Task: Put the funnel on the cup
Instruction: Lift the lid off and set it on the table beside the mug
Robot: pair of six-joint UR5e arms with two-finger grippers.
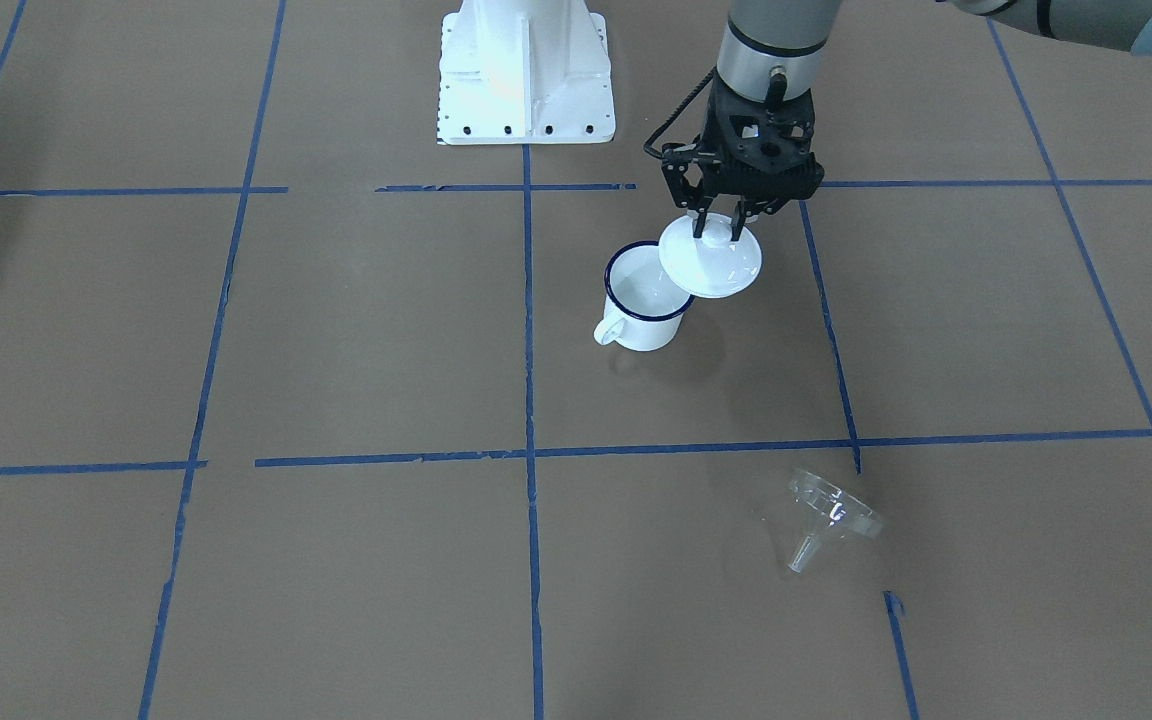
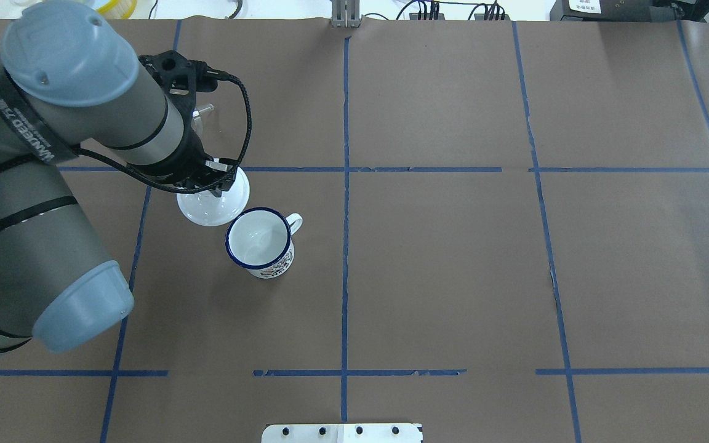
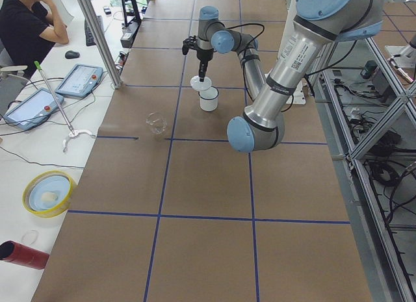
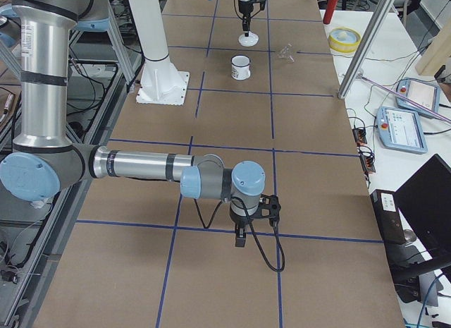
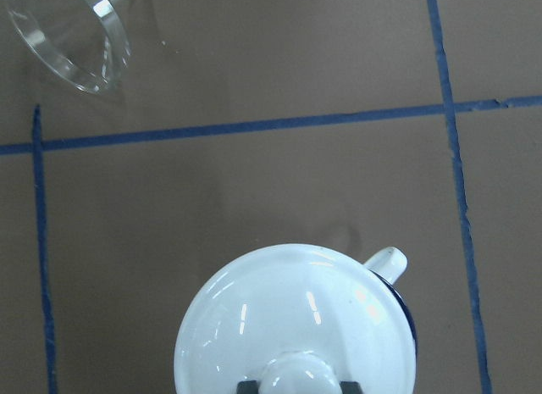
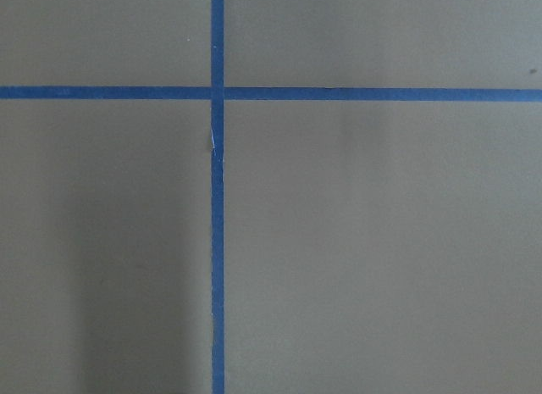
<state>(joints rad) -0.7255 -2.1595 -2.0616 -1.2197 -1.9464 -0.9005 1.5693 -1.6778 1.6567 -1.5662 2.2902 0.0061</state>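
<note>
The cup (image 1: 644, 298), a white mug with a dark blue rim, stands upright and uncovered on the brown table; it also shows in the overhead view (image 2: 260, 240). My left gripper (image 1: 718, 228) is shut on the knob of a white round lid (image 1: 711, 258) and holds it above the table, beside the cup and overlapping its rim in the front view. In the left wrist view the lid (image 5: 296, 318) hides most of the cup. The clear funnel (image 1: 829, 515) lies on its side on the table, apart from the cup, at top left in the left wrist view (image 5: 72, 34). My right gripper (image 4: 241, 240) hangs low over the table far away; it is open.
A white post (image 1: 524, 75) stands at the table's back edge. Blue tape lines (image 1: 530, 400) divide the brown table into squares. An operator (image 3: 29, 29) sits beyond the table's far side, with tablets (image 3: 79, 80) beside him.
</note>
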